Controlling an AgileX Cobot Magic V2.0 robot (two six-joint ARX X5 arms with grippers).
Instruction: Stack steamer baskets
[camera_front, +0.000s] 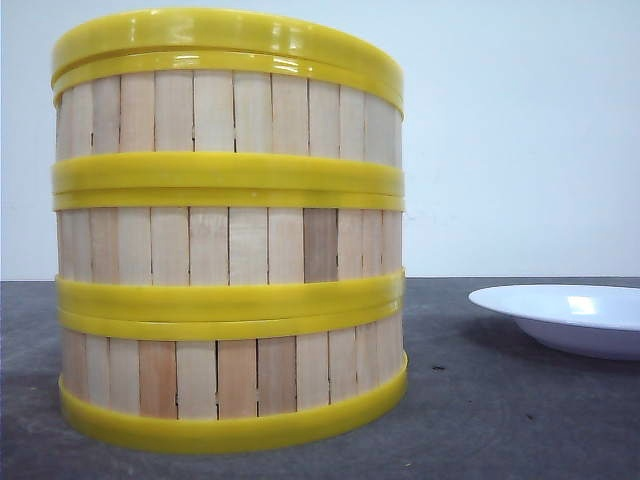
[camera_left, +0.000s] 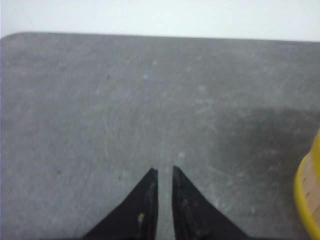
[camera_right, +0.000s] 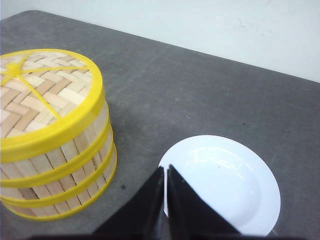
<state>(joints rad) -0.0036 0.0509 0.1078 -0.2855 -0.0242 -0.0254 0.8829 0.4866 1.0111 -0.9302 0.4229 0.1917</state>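
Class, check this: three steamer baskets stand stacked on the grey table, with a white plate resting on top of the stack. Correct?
Not quite. The plate lies on the table beside the stack, as the front and right wrist views show. A woven lid tops the stack.

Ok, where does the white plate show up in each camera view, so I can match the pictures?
Front view: the white plate sits at the right edge, cut off by the frame, to the right of the steamer stack.
Left wrist view: not in it; only a sliver of the stack's yellow rim shows.
Right wrist view: lower right, partly behind the right pincer.
Shared landmark: the stack of steamer baskets, seen in all three views.
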